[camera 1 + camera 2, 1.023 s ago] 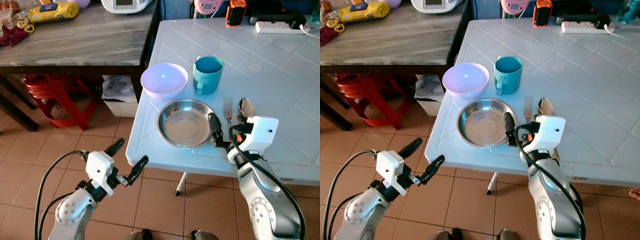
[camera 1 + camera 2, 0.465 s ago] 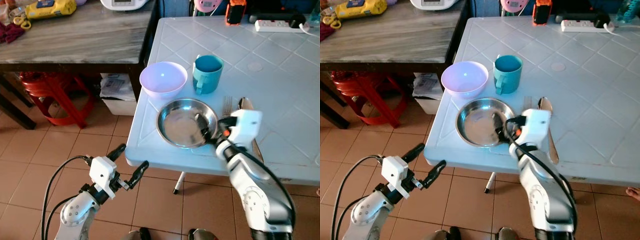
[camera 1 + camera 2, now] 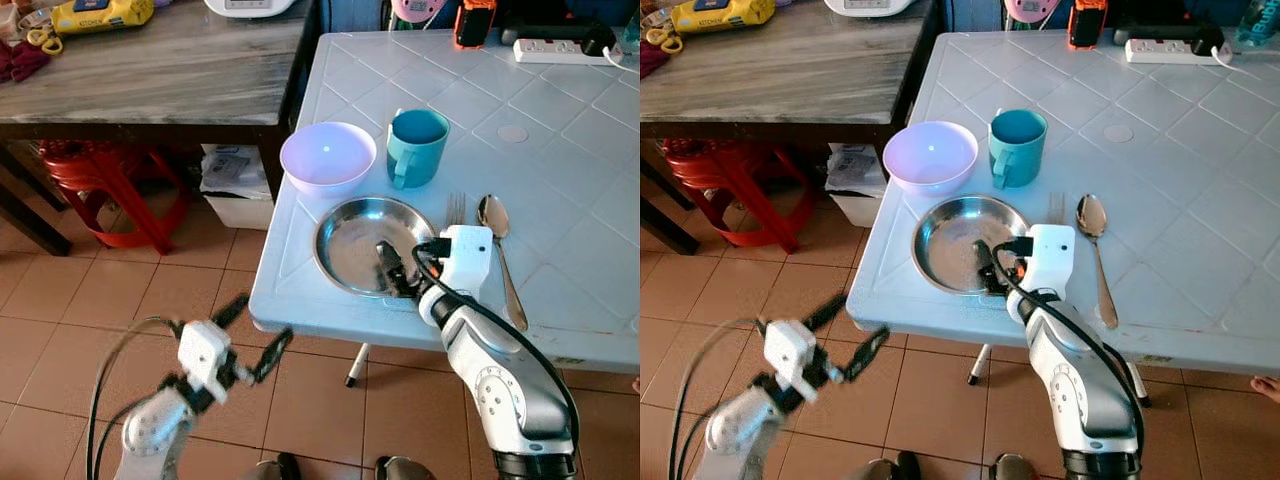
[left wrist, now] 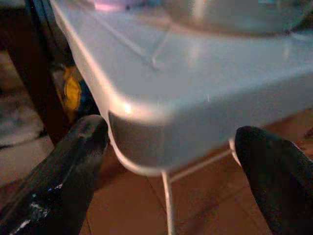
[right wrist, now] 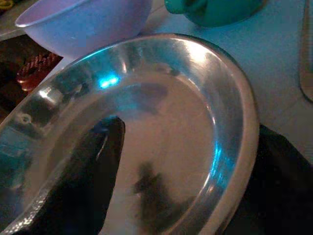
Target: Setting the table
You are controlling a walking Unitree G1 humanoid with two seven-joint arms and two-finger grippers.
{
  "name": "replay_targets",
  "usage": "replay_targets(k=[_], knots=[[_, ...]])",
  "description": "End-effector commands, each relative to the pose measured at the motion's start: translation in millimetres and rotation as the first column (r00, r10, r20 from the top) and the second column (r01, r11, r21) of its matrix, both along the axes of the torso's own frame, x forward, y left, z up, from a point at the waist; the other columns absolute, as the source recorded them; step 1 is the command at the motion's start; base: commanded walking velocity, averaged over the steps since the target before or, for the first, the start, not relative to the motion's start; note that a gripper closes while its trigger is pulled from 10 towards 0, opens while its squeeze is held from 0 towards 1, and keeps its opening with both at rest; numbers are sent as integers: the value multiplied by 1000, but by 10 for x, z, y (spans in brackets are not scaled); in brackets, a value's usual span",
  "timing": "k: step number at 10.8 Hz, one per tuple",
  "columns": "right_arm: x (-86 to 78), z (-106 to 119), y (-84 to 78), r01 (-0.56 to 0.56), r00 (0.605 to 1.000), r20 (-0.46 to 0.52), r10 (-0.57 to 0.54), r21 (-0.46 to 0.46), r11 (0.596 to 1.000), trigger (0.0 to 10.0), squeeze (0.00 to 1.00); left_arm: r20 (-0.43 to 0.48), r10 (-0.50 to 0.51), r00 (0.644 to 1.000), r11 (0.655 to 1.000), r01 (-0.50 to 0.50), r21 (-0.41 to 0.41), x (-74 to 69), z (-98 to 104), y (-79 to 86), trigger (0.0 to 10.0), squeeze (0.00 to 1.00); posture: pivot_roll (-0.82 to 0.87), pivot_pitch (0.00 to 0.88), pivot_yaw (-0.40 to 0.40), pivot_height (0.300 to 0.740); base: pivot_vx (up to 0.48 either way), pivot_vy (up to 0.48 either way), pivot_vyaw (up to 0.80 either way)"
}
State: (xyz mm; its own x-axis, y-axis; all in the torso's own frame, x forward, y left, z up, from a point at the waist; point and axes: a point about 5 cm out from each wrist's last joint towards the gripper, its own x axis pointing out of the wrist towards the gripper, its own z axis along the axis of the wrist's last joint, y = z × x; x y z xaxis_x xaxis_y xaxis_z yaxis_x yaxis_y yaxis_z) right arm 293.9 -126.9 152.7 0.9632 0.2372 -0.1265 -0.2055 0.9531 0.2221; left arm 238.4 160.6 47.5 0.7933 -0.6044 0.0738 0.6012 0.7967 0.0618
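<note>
On the white table (image 3: 560, 150), a shiny round steel plate (image 3: 355, 245) lies empty.

Two silver arms with white wrist blocks and black fingers.
The right gripper (image 3: 393, 276) has long black fingers, a white boxy housing with an orange spot, and looping black cable; the left gripper (image 3: 252, 335) matches, on a rounded silver forearm trailing thin black cable.

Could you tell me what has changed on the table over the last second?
The right gripper has swung left from beside the fork, uncovering the spoon; its fingers now straddle the steel plate's near rim. The left gripper stays low, off the table corner. Bowl, mug and cutlery are unmoved.
</note>
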Motion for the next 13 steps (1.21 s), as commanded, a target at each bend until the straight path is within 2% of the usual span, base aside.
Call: replay_targets(k=[1,2,3,5,6,7,8,9,10,13], knots=[[6,-101,-28,11,998,-64,-11,-3,1000,0,0,10,0,1000,1000,0,0,-3,-7,40,10000,0,-89,222,87,740,0,0,0],[8,-116,-37,11,997,-74,-11,-5,1000,0,0,25,1,1000,1000,-1,-9,19,5,43,10000,0,-90,220,87,740,0,0,0],[1,-148,-64,18,996,-83,-19,-12,1000,0,0,65,6,998,1000,-5,-31,78,112,46,10000,0,-90,217,86,740,0,0,0],[-10,-162,-82,22,996,-87,-23,-13,1000,0,0,127,26,992,1000,-25,-9,171,265,145,10000,0,-89,217,86,740,0,0,0],[-9,-169,-84,24,996,-90,-25,-15,1000,0,0,165,54,985,998,-60,28,287,417,295,10000,0,-86,211,87,740,0,0,0],[-7,-181,-84,25,995,-92,-26,-18,1000,0,0,240,89,967,992,-108,66,428,766,456,10000,0,-87,210,86,740,0,0,0],[-14,-192,-85,22,996,-91,-24,-24,999,0,0,292,91,952,992,-112,56,474,1022,422,10000,0,-86,211,85,740,0,0,0],[-24,-204,-90,22,995,-94,-24,-28,999,0,0,324,61,944,995,-81,50,469,1157,291,10000,0,-85,210,87,740,0,0,0],[-37,-221,-93,24,995,-98,-27,-32,999,0,0,333,21,943,998,-39,46,431,1179,151,10000,0,-85,210,89,740,0,0,0],[-53,-255,-105,37,993,-108,-41,-37,999,0,0,261,-29,965,999,16,49,300,1129,-1,10000,0,-85,207,94,740,0,0,0]])
